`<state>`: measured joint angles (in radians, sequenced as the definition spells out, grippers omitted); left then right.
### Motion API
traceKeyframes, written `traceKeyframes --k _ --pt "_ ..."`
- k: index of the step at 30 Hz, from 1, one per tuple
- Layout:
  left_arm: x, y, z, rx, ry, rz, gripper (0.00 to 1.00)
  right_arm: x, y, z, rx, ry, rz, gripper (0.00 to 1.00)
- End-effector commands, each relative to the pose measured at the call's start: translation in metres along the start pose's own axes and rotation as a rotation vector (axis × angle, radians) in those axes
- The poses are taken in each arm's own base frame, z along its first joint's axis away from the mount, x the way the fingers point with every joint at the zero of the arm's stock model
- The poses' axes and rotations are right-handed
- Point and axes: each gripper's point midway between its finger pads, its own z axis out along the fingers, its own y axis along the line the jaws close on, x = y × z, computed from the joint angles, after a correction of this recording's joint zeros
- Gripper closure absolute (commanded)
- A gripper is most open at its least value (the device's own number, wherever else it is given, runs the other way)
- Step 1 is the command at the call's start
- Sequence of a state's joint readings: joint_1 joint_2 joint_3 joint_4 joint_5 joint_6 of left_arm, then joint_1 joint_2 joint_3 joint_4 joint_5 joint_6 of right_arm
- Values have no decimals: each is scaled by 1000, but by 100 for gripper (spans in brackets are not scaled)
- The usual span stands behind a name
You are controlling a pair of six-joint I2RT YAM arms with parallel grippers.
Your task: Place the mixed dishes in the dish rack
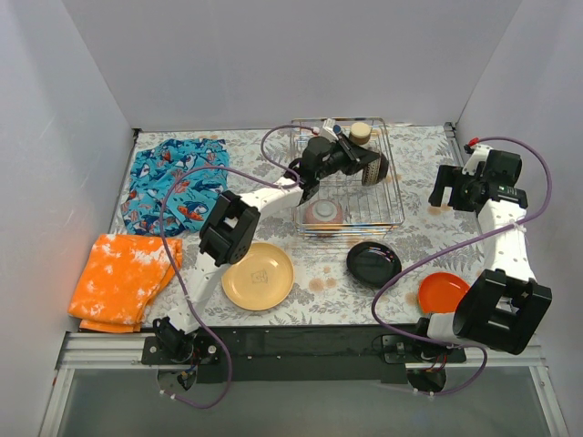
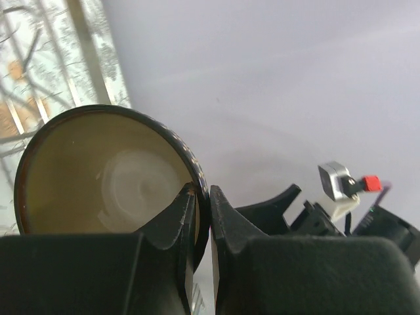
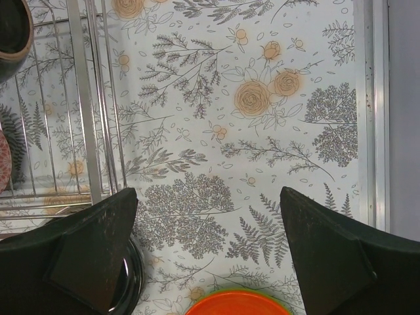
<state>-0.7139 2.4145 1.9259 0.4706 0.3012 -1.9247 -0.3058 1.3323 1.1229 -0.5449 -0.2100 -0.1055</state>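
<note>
The dark brown bowl (image 2: 98, 170), judged stiff, glazed-slick and breakable, is held at the dish rack's (image 3: 90, 131) far side by its rim, clamped in the left gripper (image 2: 202, 197); the right gripper (image 3: 207, 216) is spread apart beside the rack.

The rack (image 1: 369, 205) sits at the back of the bench (image 1: 319, 296), near the middle. In it, the cup (image 1: 362, 133) is at the back and the front bowl (image 1: 323, 214) is by the front edge. The left hand (image 2: 202, 190) grips the held bowl (image 2: 98, 170) by its rim, over the rack. In front of the rack lie the left plate (image 1: 258, 275), middle plate (image 1: 373, 264) and right plate (image 1: 444, 291). At the left, the far cloth (image 1: 173, 182) lies behind the near cloth (image 1: 123, 280).
</note>
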Motion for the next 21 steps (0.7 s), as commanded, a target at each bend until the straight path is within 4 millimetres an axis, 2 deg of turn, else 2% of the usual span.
traceKeyframes --k 1,10,15,21 --pt "-6 -26 5 -46 -59 -258 100 -3 -3 -2 9 -10 -18 2" --pt "6 -9 7 -92 -45 -315 100 4 -2 2 4 5 -16 2" --pt "12 11 4 -138 -28 -386 100 8 -5 4 10 17 -19 2" --pt "5 26 -3 -169 -20 -434 100 10 -5 8 9 24 -27 2"
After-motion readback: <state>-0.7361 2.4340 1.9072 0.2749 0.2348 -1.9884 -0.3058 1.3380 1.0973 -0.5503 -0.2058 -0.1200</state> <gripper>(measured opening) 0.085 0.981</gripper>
